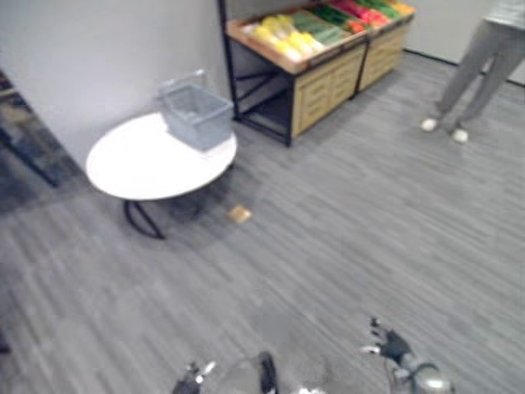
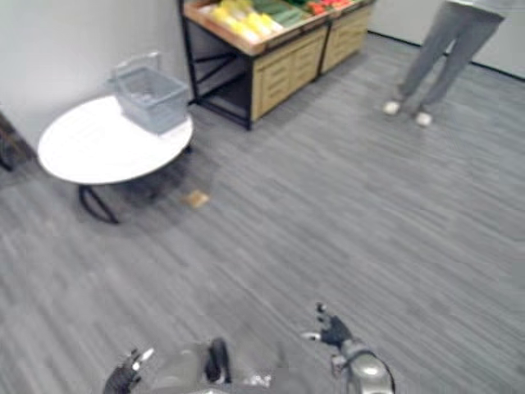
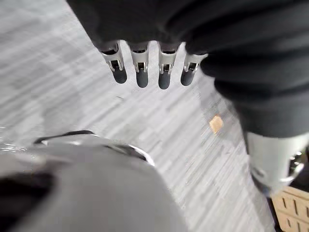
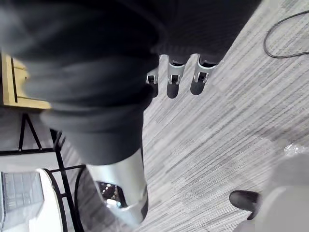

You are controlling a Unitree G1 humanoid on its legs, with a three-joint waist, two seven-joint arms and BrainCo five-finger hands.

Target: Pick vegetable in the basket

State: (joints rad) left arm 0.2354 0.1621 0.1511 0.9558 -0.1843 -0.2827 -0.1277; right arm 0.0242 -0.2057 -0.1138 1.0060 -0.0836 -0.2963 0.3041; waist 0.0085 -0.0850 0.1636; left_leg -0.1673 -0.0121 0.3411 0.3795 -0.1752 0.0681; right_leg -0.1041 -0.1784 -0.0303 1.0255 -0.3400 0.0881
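A grey wire basket stands on the round white table at the far left, near the wall. Behind it a wooden produce stand holds yellow, green and red vegetables. My left hand hangs low at the bottom edge, fingers straight and holding nothing. My right hand hangs at the bottom right, fingers relaxed and empty. Both hands are far from the basket and the stand.
A person's legs and white shoes stand at the far right by the stand. A small tan scrap lies on the grey plank floor beside the table. Dark furniture sits at the left edge.
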